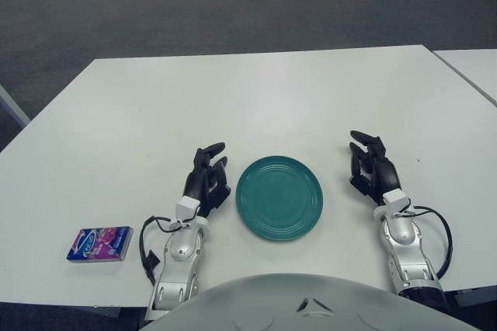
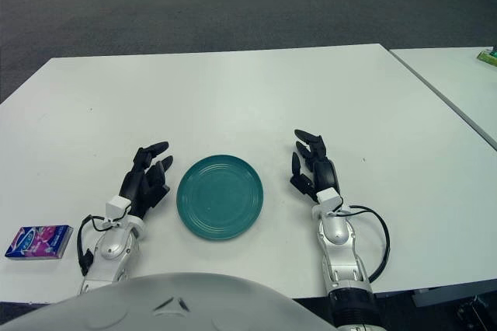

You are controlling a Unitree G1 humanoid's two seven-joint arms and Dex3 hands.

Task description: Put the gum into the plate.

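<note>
A purple and blue gum pack [image 1: 99, 244] lies flat on the white table near its front left corner. A teal plate [image 1: 279, 196] sits empty at the front middle of the table. My left hand [image 1: 208, 178] hovers low over the table just left of the plate, fingers spread and holding nothing, well to the right of the gum. My right hand [image 1: 371, 164] rests on the table to the right of the plate, fingers relaxed and empty.
The white table [image 1: 256, 98] stretches far back. A second white table [image 1: 474, 67] stands to the right across a narrow gap, with a small green thing [image 2: 488, 55] on it. Grey carpet floor lies beyond.
</note>
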